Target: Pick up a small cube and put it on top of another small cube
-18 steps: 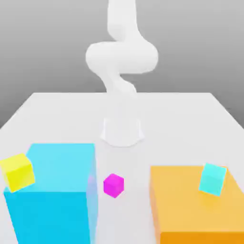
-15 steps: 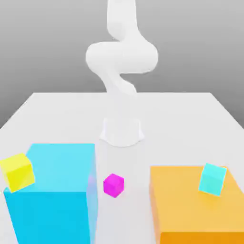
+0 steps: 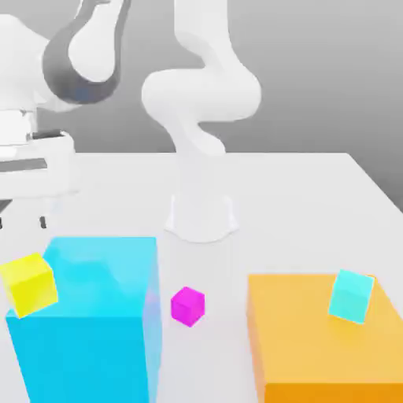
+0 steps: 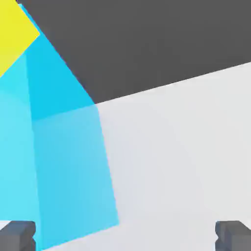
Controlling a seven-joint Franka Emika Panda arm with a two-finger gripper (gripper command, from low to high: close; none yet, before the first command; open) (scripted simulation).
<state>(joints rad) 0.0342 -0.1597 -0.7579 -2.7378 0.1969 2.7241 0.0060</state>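
A small magenta cube (image 3: 188, 306) rests on the white table (image 3: 299, 205), in the gap between the big cyan block (image 3: 86, 315) and the big orange block (image 3: 315, 346). My gripper (image 3: 22, 224) hangs at the exterior view's far left, above and behind the cyan block, well away from the magenta cube. In the hand view the gripper (image 4: 125, 236) is open, its dark fingertips (image 4: 17, 235) set wide apart with nothing between them.
A yellow cube (image 3: 29, 284) leans at the cyan block's left corner and also appears in the hand view (image 4: 12, 29) next to the cyan block (image 4: 59, 162). A pale cyan cube (image 3: 351, 296) sits on the orange block. The arm's base (image 3: 202, 216) stands mid-table.
The hand and forearm have swung into the exterior view at the upper left. None of the cubes or blocks has moved.
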